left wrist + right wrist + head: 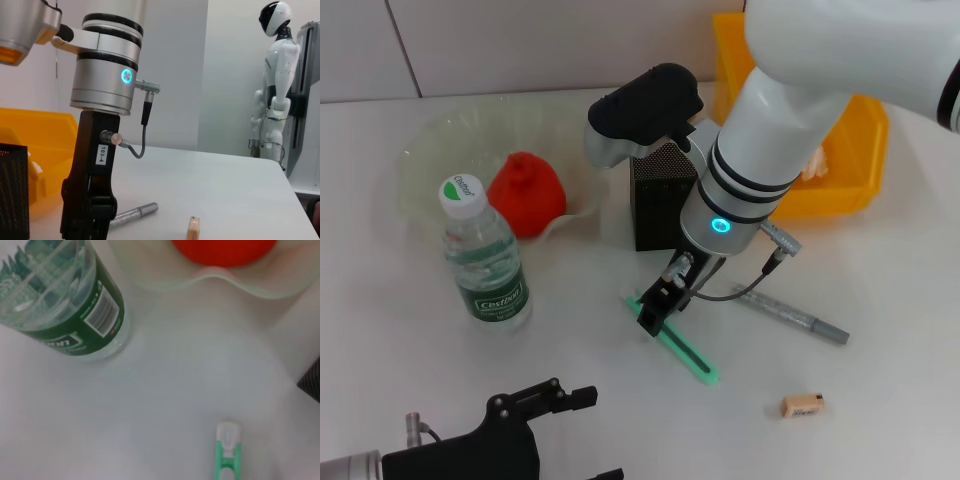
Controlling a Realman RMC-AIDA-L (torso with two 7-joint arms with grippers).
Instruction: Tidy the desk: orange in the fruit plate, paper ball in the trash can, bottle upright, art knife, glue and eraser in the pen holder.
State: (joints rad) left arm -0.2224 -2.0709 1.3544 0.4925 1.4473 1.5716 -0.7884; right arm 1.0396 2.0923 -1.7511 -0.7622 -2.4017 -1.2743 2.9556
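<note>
A white tabletop point(880, 300) fills most of the head view. A pale tiled wall point(520, 40) with thin dark seams runs along the upper left edge. In the left wrist view, a white-and-black humanoid figure point(274, 100) stands at the far right, well behind the table. What may be a grey metal frame point(307, 75) stands just beside it.

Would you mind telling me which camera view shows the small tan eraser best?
The head view: the small tan eraser lies whole on the white table, right of the green art knife. The left wrist view shows it end-on only; the right wrist view misses it.
</note>
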